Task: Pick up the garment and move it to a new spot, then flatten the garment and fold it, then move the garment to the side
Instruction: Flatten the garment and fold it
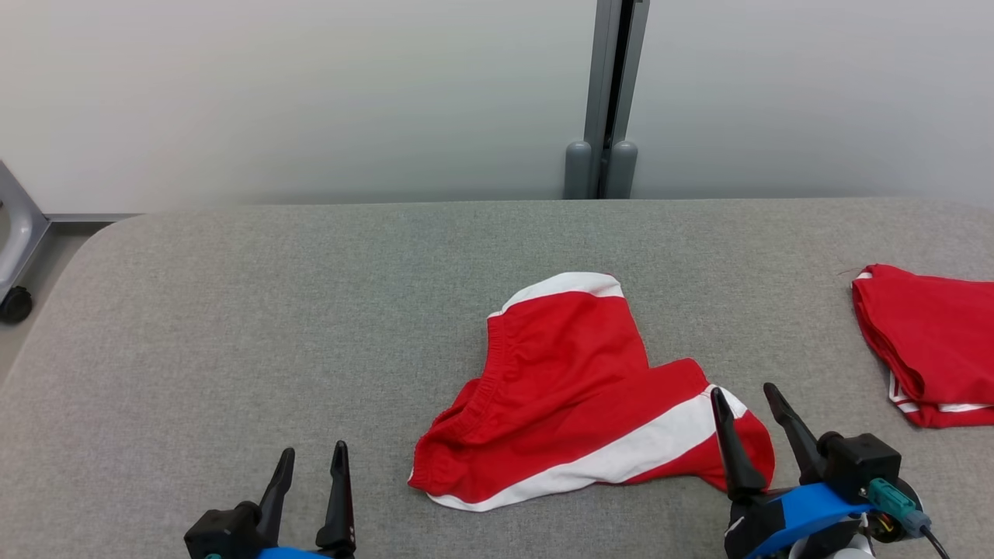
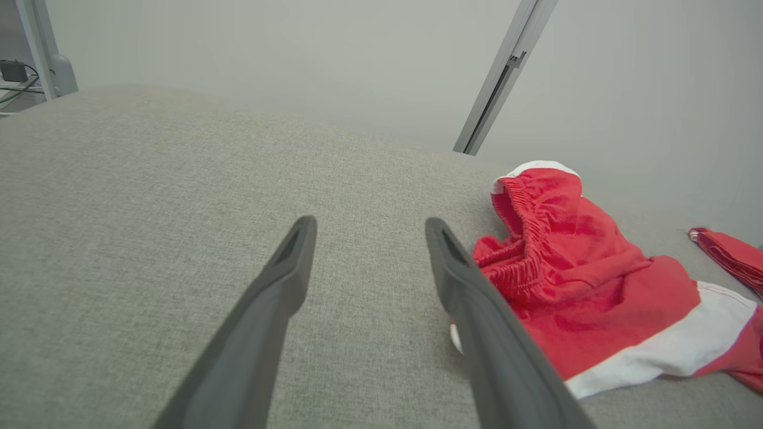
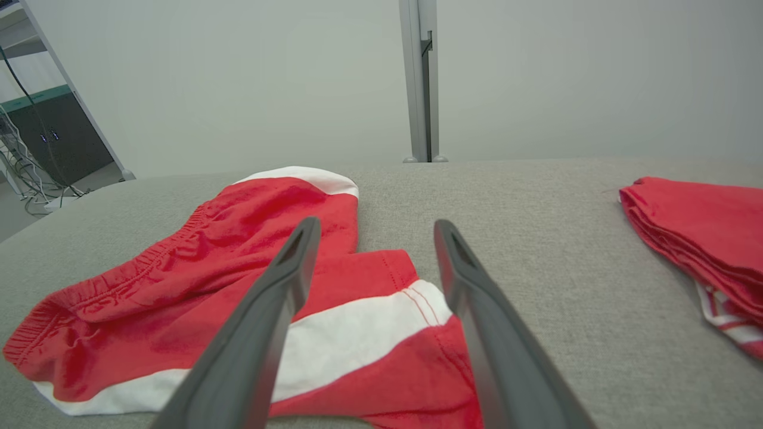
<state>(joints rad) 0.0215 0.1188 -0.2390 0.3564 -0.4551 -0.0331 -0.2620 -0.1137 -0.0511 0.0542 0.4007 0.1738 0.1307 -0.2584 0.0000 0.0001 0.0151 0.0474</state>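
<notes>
The garment [image 1: 575, 396] is a pair of red shorts with white bands, lying crumpled in the middle of the grey padded table [image 1: 233, 310]. It also shows in the left wrist view [image 2: 584, 280] and the right wrist view [image 3: 238, 268]. My right gripper [image 1: 747, 397] hangs open just above the garment's right edge, holding nothing; its fingers [image 3: 280, 298] spread over the red and white leg. My left gripper [image 1: 314, 453] stands open near the front edge, left of the garment and apart from it, its fingers [image 2: 471, 286] over bare cloth.
A second red garment [image 1: 924, 341], folded, lies at the table's right edge, also seen in the right wrist view [image 3: 697, 232]. A grey post [image 1: 606, 101] stands behind the table against the pale wall. A wheeled frame [image 1: 15, 256] sits off the table's left corner.
</notes>
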